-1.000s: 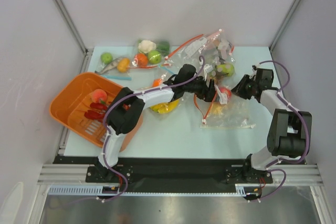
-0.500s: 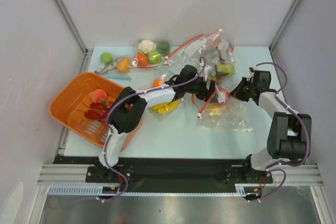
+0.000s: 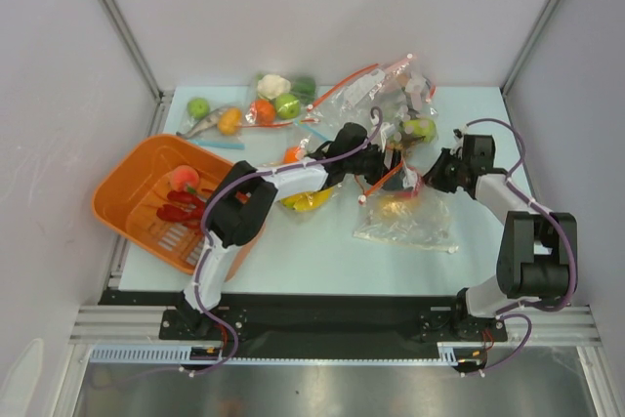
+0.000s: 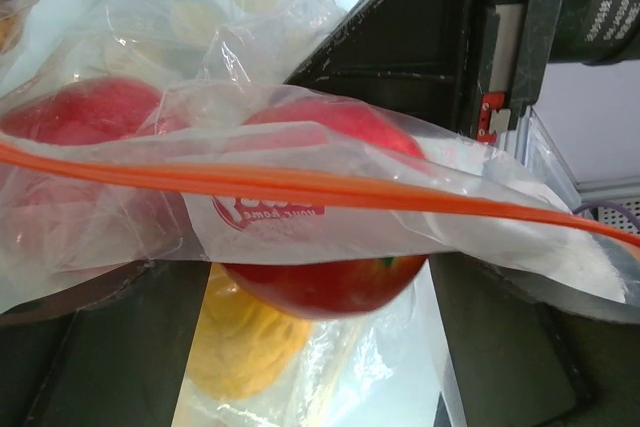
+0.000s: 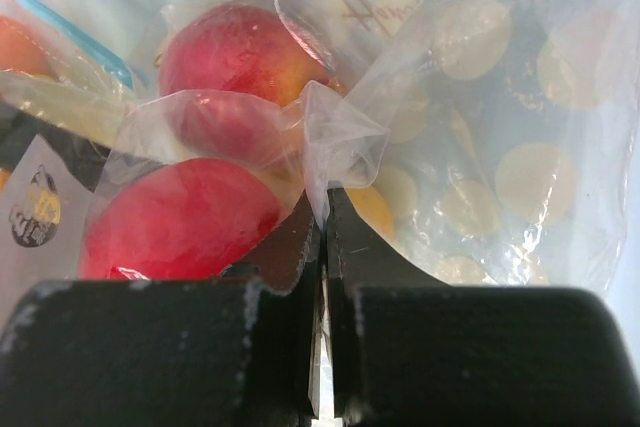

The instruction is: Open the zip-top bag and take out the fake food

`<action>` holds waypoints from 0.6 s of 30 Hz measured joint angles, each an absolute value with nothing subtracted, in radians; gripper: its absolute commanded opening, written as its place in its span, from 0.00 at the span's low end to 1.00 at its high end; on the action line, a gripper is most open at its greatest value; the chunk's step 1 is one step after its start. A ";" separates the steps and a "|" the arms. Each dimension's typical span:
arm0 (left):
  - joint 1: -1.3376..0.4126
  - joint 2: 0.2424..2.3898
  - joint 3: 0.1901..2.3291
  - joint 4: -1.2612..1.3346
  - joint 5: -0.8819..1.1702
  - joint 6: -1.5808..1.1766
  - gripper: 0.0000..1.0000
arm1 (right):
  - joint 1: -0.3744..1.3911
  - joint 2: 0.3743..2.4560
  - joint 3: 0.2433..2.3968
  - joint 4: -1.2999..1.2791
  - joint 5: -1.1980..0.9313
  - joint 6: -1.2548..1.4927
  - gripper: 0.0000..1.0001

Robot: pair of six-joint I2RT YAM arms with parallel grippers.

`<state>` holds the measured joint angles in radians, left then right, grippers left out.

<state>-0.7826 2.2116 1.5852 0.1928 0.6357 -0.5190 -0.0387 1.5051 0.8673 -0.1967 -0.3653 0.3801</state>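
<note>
Left fingers (image 4: 100,357) stand wide apart either side of a red apple (image 4: 320,282) inside the bag (image 4: 450,232). Its orange zip (image 4: 300,185) crosses above a small red print, too blurred to read. The bag lies mid-way along the worktop (image 3: 312,241). Right fingers (image 5: 450,357) pinch its dotted film tight.

Pale blue counter (image 3: 322,251) here: an orange basket (image 3: 122,187) sits at its left edge, and the zip-top bag (image 3: 410,227) sprawls centre-right. Along the back lie a cauliflower (image 3: 274,83), a green fruit (image 3: 198,106) and more clear bags (image 3: 391,80). A yellow banana bunch (image 3: 312,204) rests near the middle.
</note>
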 measured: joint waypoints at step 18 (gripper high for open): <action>-0.783 2.245 1.617 0.175 0.628 -0.514 0.18 | 0.004 1.486 0.859 -0.205 -0.344 0.361 0.00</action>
<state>-0.7834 2.2452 1.6169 0.1745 0.6281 -0.5140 0.0044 1.4857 0.8593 -0.2050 -0.3439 0.3614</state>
